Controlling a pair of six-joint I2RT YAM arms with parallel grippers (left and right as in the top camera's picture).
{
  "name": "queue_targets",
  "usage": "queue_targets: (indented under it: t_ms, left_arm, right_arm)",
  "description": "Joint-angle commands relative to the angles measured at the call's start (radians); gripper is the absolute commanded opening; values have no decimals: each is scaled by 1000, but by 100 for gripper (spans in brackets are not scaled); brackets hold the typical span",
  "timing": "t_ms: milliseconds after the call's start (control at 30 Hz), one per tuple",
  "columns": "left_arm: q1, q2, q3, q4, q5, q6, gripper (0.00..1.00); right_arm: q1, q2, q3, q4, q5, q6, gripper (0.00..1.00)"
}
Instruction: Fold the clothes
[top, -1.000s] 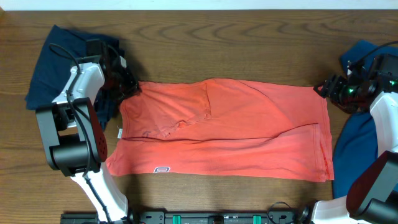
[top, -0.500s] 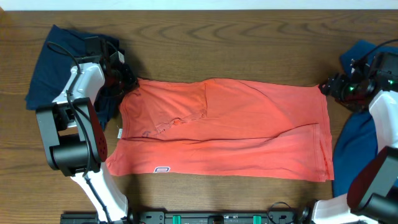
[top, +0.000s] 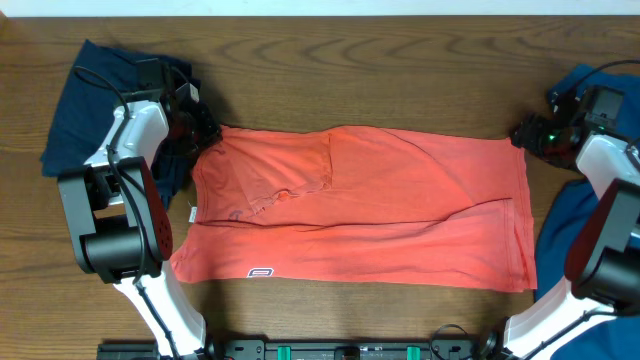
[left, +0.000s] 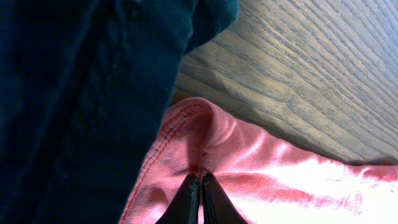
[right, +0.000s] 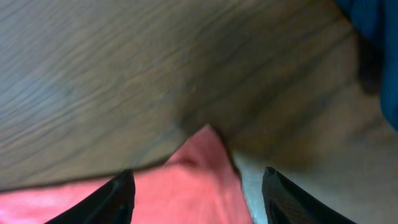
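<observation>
While the salmon-red cotton shirt (top: 360, 205) lies spread flat in the middle of the brown wooden table (top: 330, 60), the left gripper (left: 200, 190) is pinched tight on the hem at the shirt's far left corner, right beside a crumpled dark navy garment (top: 75, 100). At the far right corner the right gripper (right: 200, 186) has its fingers spread wide, the shirt's pointed tip lying between them unclamped; another dark blue cloth (top: 570, 235) lies close to that arm
</observation>
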Motion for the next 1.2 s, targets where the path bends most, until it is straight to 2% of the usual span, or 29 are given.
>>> queue_targets:
  t_ms: [0,167,300,467,600,667,733,800,900,1000,1167]
  left_arm:
    - [3,-24,28,-1,-24,-5,6]
    - [3,-24,28,-4,-24,-5,7]
    - [2,-24,28,-12,-24,-5,7]
    - [3,-24,28,-23,-24,-5,7]
    - [2,-24,28,-24,-23,-5,9]
    - [2,-24,28,-28,-23,-4,15]
    - [2,-24,28,-32,-23,-4,27]
    - [2,-24,27,-34,-24,0,43]
    - [-1,-24,20,-18,-24,-1,60]
    - [-8,-24,5,14,-27,-1,64]
    - [-17,-18,0,74,-65,-2,67]
  right_arm:
    - [8,43,-2,37,6,-15,61]
    - [8,90,-2,72,-7,-15,52]
    - [8,103,-2,84,-32,-15,31]
    - [8,108,-2,82,-74,-15,24]
    - [4,107,-2,80,-69,-15,2]
    - [-2,102,-2,79,-69,-14,1]
    - [-6,89,-2,75,-79,-14,1]
    - [-11,68,-2,75,-110,-14,1]
    - [-17,26,-2,74,-156,-13,1]
    - [-18,-24,-2,62,-159,-10,1]
    - [-18,-77,-2,43,-159,-10,1]
